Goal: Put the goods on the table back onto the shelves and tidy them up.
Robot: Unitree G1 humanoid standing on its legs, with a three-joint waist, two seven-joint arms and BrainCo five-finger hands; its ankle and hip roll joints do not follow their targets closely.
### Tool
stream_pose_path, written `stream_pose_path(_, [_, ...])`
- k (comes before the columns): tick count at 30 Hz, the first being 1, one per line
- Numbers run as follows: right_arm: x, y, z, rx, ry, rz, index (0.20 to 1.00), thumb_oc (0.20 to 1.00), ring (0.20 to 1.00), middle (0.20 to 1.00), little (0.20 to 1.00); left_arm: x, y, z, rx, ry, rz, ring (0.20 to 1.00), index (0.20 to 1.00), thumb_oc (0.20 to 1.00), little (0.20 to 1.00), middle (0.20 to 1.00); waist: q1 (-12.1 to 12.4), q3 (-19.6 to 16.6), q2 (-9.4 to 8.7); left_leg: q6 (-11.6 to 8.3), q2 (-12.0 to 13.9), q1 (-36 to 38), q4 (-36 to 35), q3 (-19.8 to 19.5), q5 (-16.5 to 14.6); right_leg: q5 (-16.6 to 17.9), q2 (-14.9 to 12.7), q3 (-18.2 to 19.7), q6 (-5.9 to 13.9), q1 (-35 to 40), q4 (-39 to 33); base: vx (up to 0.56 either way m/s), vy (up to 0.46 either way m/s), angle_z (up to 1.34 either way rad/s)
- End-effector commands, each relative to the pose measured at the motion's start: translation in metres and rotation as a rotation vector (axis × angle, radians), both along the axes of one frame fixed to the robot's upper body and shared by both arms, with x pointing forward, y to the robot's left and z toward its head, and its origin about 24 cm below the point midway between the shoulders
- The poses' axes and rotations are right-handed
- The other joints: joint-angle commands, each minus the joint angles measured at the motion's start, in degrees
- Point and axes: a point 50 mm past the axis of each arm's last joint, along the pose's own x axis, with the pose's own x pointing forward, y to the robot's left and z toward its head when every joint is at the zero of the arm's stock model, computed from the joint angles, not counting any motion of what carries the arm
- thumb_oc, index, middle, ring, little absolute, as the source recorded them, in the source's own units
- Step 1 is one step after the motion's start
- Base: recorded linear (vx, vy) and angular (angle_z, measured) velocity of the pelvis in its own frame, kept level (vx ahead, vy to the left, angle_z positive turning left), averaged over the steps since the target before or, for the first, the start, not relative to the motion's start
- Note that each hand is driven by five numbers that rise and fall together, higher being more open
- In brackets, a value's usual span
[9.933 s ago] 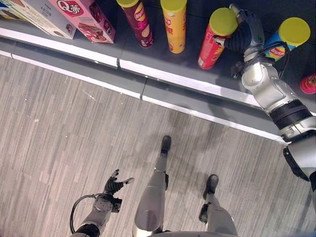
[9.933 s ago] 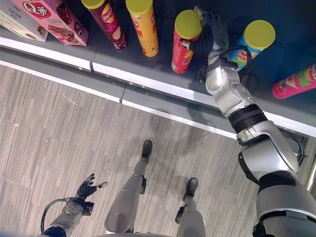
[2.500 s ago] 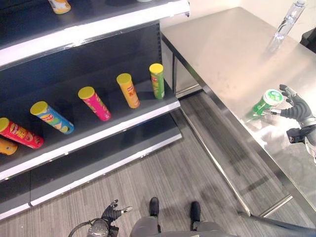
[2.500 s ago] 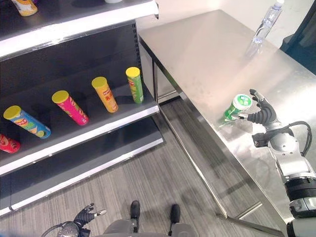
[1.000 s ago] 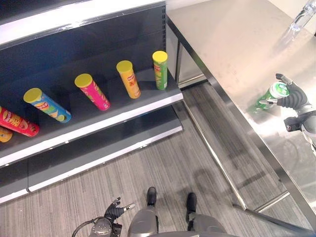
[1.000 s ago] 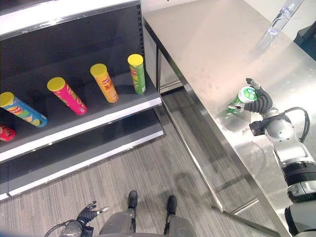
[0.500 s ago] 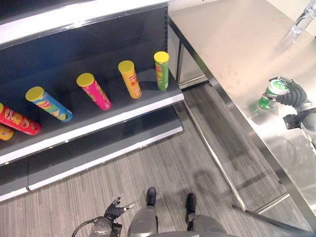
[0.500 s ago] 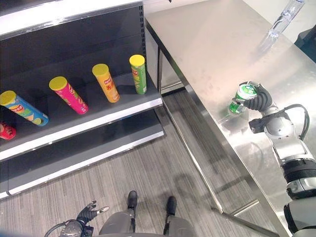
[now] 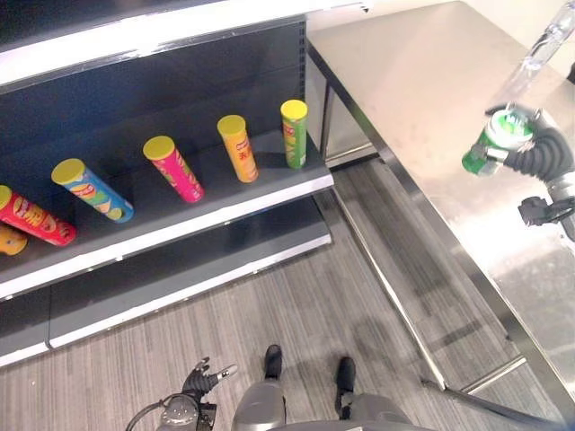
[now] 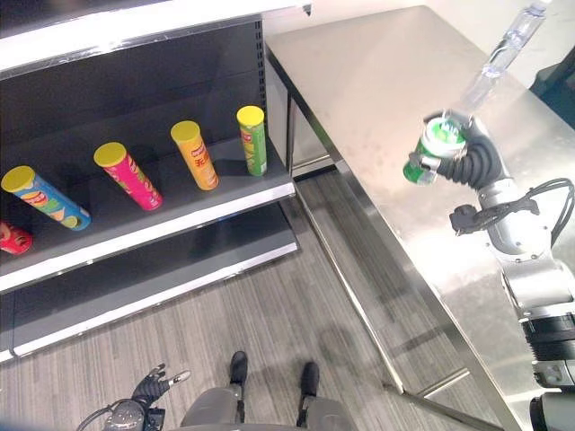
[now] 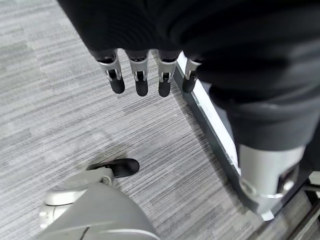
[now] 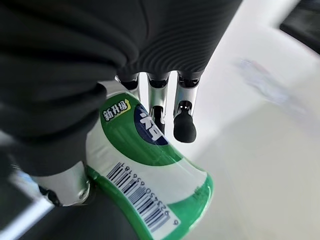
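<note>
My right hand [image 10: 474, 163] is shut on a short green and white can [image 10: 429, 149] and holds it in the air above the steel table [image 10: 377, 90]. The right wrist view shows the can [image 12: 150, 170] in the grasp of the fingers [image 12: 184, 125]. On the dark shelf [image 9: 225, 202] to the left several tall yellow-lidded tubes lean: a green one [image 9: 294, 133], an orange one [image 9: 236, 147], a pink one [image 9: 172, 167], a blue one [image 9: 91, 189] and a red one [image 9: 31, 218]. My left hand [image 9: 199, 382] hangs at my side, fingers relaxed and holding nothing.
A clear water bottle [image 10: 506, 43] stands at the table's far right. A second, lower shelf board [image 9: 180, 269] runs under the tube shelf. Grey plank floor lies between the shelf and the table.
My right hand closed on the green can and lifted it off the table top. The left hand stayed at my side.
</note>
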Motion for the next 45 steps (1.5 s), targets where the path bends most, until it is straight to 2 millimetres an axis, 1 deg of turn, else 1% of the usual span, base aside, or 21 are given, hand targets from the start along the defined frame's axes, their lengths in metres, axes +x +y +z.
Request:
stream_pose_path(1, [-0.021,0.022,0.038,-0.042,-0.223,0.125,0.2,0.2,0.2,0.2,0.2,0.002,0.007,0.0,0.046,0.023,-0.02,1.0,1.0,1.0,1.0,1.0,1.9,-5.7,-1.13,-5.24,3.7,4.2,0.4,2.6,-4.0,-6.9,-2.0,1.7,5.37,-1.0,4.9,0.01,-0.071,0.04])
stream_pose_path(7, [-0.029,0.053,0.057,-0.036,-0.331,0.288,0.2,0.2,0.2,0.2,0.2,-0.001,0.008,-0.001,0.047,0.031,-0.015,1.0,1.0,1.0,1.0,1.0,2.9,-6.6,-0.7,-6.1,4.5,4.1,0.3,1.5,-3.2,-8.1,-1.1,1.0,4.48,0.1,5.3,-0.02,-0.087,0.11])
stream_pose_path(8, [-0.026,0.064,0.066,-0.078,-0.346,0.319,0.2,0.2,0.2,0.2,0.2,-0.002,0.012,0.0,0.053,0.032,-0.011,1.0,1.0,1.0,1.0,1.0,4.4,-7.0,-0.94,-6.41,5.0,3.9,0.3,0.8,-3.0,-8.5,-0.4,0.9,4.02,0.5,5.3,-0.01,-0.073,0.07])
stream_pose_path(9, [-0.025,0.066,0.067,-0.081,-0.347,0.326,0.2,0.2,0.2,0.2,0.2,-0.002,0.011,0.0,0.049,0.031,-0.004,1.0,1.0,1.0,1.0,1.0,3.9,-6.9,-0.73,-6.46,5.0,3.9,0.3,0.8,-3.0,-8.6,-0.4,0.9,3.98,0.6,5.4,-0.02,-0.105,0.07])
stream_pose_path(11, [-0.017,0.082,0.079,-0.1,-0.357,0.38,0.2,0.2,0.2,0.2,0.2,-0.004,0.014,0.001,0.05,0.031,-0.001,1.0,1.0,1.0,1.0,1.0,6.0,-6.7,-1.11,-6.7,5.4,3.3,0.9,-0.9,-2.3,-9.1,0.6,0.6,3.42,1.3,5.3,-0.03,-0.086,0.14])
stream_pose_path(13, [-0.008,0.084,0.085,-0.11,-0.351,0.365,0.2,0.2,0.2,0.2,0.2,-0.004,0.014,0.001,0.045,0.031,-0.003,1.0,1.0,1.0,1.0,1.0,6.8,-6.5,-1.31,-6.91,5.5,2.4,1.3,-1.9,-2.0,-9.5,0.6,-0.3,3.36,1.4,5.5,-0.04,-0.034,0.27])
stream_pose_path(17, [0.003,0.073,0.102,-0.157,-0.358,0.261,0.2,0.2,0.2,0.2,0.2,-0.003,0.011,0.0,0.046,0.041,-0.044,1.0,1.0,1.0,1.0,1.0,6.6,-6.9,-1.33,-6.94,7.1,0.6,2.4,3.2,-1.5,-9.8,-0.9,-6.1,3.89,2.0,6.2,-0.02,0.057,0.69])
stream_pose_path(20, [0.011,0.068,0.106,-0.174,-0.344,0.202,0.2,0.2,0.2,0.2,0.2,-0.007,0.009,-0.001,0.047,0.054,-0.055,1.0,1.0,1.0,1.0,1.0,7.0,-7.9,-0.78,-6.67,6.6,0.8,2.4,5.2,-1.8,-8.9,-2.2,-8.2,4.89,2.6,5.4,0.03,0.116,0.89])
stream_pose_path(24, [0.025,0.057,0.106,-0.13,-0.304,0.146,0.2,0.2,0.2,0.2,0.2,-0.008,0.013,-0.001,0.059,0.057,-0.053,1.0,1.0,1.0,1.0,1.0,7.3,-8.4,-0.37,-5.7,4.7,0.2,3.7,5.2,-3.1,-8.6,-4.6,-8.4,5.66,2.7,5.6,0.04,0.187,0.49])
stream_pose_path(25, [0.036,0.042,0.108,-0.105,-0.27,0.066,0.2,0.2,0.2,0.2,0.2,-0.008,0.016,0.0,0.073,0.065,-0.066,1.0,1.0,1.0,1.0,1.0,7.8,-8.6,-0.34,-4.9,2.9,0.3,4.3,4.8,-4.1,-8.1,-7.2,-8.4,6.17,2.5,7.2,0.06,0.218,0.35])
stream_pose_path(28, [0.045,0.026,0.112,-0.1,-0.226,-0.028,0.2,0.2,0.2,0.2,0.2,-0.004,0.021,0.003,0.093,0.057,-0.085,1.0,1.0,1.0,1.0,1.0,8.0,-8.7,-0.43,-4.05,0.7,1.0,4.3,3.1,-5.2,-6.7,-10.8,-8.6,6.55,1.5,10.9,0.09,0.231,0.36])
stream_pose_path(32, [0.051,0.016,0.117,-0.082,-0.204,-0.087,0.2,0.2,0.2,0.2,0.2,0.001,0.025,0.006,0.106,0.043,-0.097,1.0,1.0,1.0,1.0,1.0,7.9,-8.5,-0.71,-3.4,-1.0,1.9,4.0,1.5,-6.0,-6.2,-12.1,-7.5,6.32,0.9,13.0,0.07,0.07,0.48])
stream_pose_path(33, [0.055,0.011,0.12,-0.079,-0.189,-0.121,0.2,0.2,0.2,0.2,0.2,0.005,0.029,0.009,0.113,0.028,-0.095,1.0,1.0,1.0,1.0,1.0,8.3,-8.5,-1.28,-3.24,-1.2,1.8,3.8,0.6,-6.2,-5.7,-11.2,-5.2,6.79,0.7,12.5,0.04,-0.012,0.28])
stream_pose_path(34, [0.055,0.011,0.12,-0.08,-0.189,-0.12,0.2,0.2,0.2,0.2,0.2,0.005,0.028,0.009,0.111,0.027,-0.094,1.0,1.0,1.0,1.0,1.0,8.3,-8.5,-1.19,-3.25,-1.2,1.8,3.8,0.6,-6.3,-5.7,-11.2,-5.1,6.78,0.6,12.5,0.13,-0.022,0.33])
stream_pose_path(35, [0.058,0.003,0.123,-0.068,-0.174,-0.163,0.2,0.2,0.2,0.2,0.2,0.006,0.03,0.01,0.107,0.016,-0.092,1.0,1.0,1.0,1.0,1.0,8.2,-8.8,-1.38,-3.24,-1.2,2.0,2.8,0.0,-5.8,-6.2,-8.1,-1.3,7.25,-1.4,10.8,0.09,-0.013,0.23])
stream_pose_path(36, [0.058,0.003,0.124,-0.069,-0.175,-0.162,0.2,0.2,0.2,0.2,0.2,0.006,0.03,0.01,0.105,0.015,-0.091,1.0,1.0,1.0,1.0,1.0,8.3,-8.8,-1.24,-3.31,-1.1,2.1,2.7,0.2,-5.9,-6.3,-8.0,-1.1,7.19,-1.4,10.9,0.16,-0.007,0.2])
stream_pose_path(37, [0.06,-0.007,0.122,-0.055,-0.152,-0.204,0.2,0.2,0.2,0.2,0.2,0.007,0.031,0.011,0.101,0.012,-0.097,1.0,1.0,1.0,1.0,1.0,7.6,-8.6,-1.31,-3.23,-1.5,2.4,2.3,-0.7,-5.8,-5.9,-5.3,1.2,7.62,-4.2,8.9,0.13,0.003,0.12])
stream_pose_path(38, [0.062,-0.021,0.11,-0.058,-0.121,-0.259,0.2,0.2,0.2,0.2,0.2,0.0,0.029,0.007,0.132,0.056,-0.129,1.0,1.0,1.0,1.0,1.0,7.2,-8.2,-1.04,-2.56,-1.7,2.7,2.0,-1.3,-6.4,-6.6,-3.3,3.2,6.93,-5.3,7.5,0.19,-0.002,0.04])
stream_pose_path(39, [0.06,-0.024,0.116,-0.079,-0.107,-0.288,0.2,0.2,0.2,0.2,0.2,0.0,0.031,0.008,0.123,0.046,-0.131,1.0,1.0,1.0,1.0,1.0,7.1,-8.1,-1.3,-2.84,-2.1,3.1,2.4,-2.7,-6.8,-6.8,-2.7,4.7,7.18,-3.9,5.8,0.12,-0.007,0.18])
stream_pose_path(41, [0.06,-0.018,0.125,-0.075,-0.128,-0.26,0.2,0.2,0.2,0.2,0.2,0.001,0.027,0.007,0.103,0.042,-0.125,1.0,1.0,1.0,1.0,1.0,6.9,-7.9,-1.49,-3.28,-2.3,3.7,2.3,-3.5,-7.1,-5.9,-2.1,5.1,7.2,-2.7,4.5,0.13,-0.054,0.65])
stream_pose_path(45, [0.061,-0.027,0.122,-0.035,-0.102,-0.283,0.2,0.2,0.2,0.2,0.2,-0.001,0.016,0.003,0.059,0.034,-0.122,1.0,1.0,1.0,1.0,1.0,6.0,-9.3,-1.48,-4.23,-1.0,4.7,2.0,-3.0,-6.6,-5.0,-1.5,2.9,6.4,-0.9,3.4,0.12,-0.083,0.35])
